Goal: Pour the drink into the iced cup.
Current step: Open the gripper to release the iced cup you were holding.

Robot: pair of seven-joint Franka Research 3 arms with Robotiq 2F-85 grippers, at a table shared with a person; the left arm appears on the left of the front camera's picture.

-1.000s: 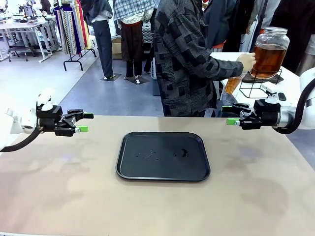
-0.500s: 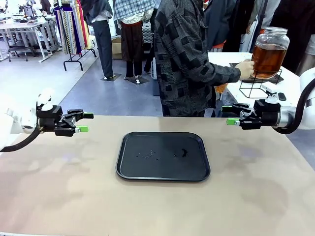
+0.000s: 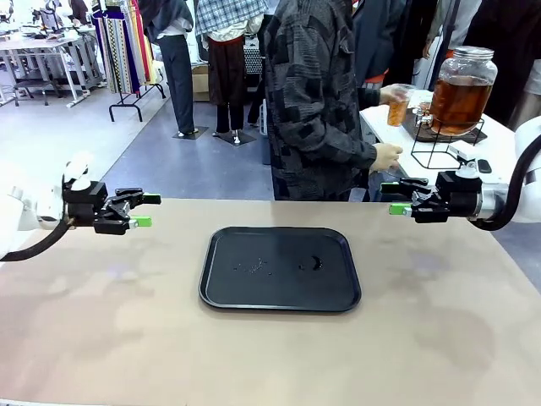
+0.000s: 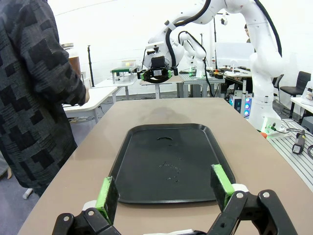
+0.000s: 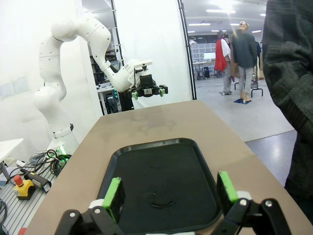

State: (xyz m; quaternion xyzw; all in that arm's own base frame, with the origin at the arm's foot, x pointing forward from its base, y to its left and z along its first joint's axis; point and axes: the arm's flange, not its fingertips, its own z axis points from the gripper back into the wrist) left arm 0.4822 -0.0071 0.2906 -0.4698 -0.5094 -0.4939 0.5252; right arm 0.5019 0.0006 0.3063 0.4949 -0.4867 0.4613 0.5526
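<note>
A person in a dark patchwork-patterned jacket [image 3: 317,101] stands at the far edge of the counter [image 3: 270,355], turned toward a white side table at about 1 o'clock from the tray. One hand [image 3: 396,95] holds a clear cup [image 3: 399,106] of amber liquid up beside the dispenser jar [image 3: 461,89]; the other hand [image 3: 387,156] hangs lower, near the counter's far edge. The jar, glass with a lid, sits on a black wire stand [image 3: 444,144] and is well filled with the amber-brown drink [image 3: 459,103].

A black tray [image 3: 281,268] lies at the counter's centre, carrying only a few small wet marks.

The left claw [image 3: 145,211] hovers above the counter at 9 o'clock from the tray, well apart from it, fingers spread with nothing between them; from its own wrist camera the green pads [image 4: 106,193] frame the tray's near end. The right claw [image 3: 394,199] hovers at about 2 o'clock from the tray, also spread wide and holding nothing, its pads [image 5: 113,195] likewise framing the tray.
</note>
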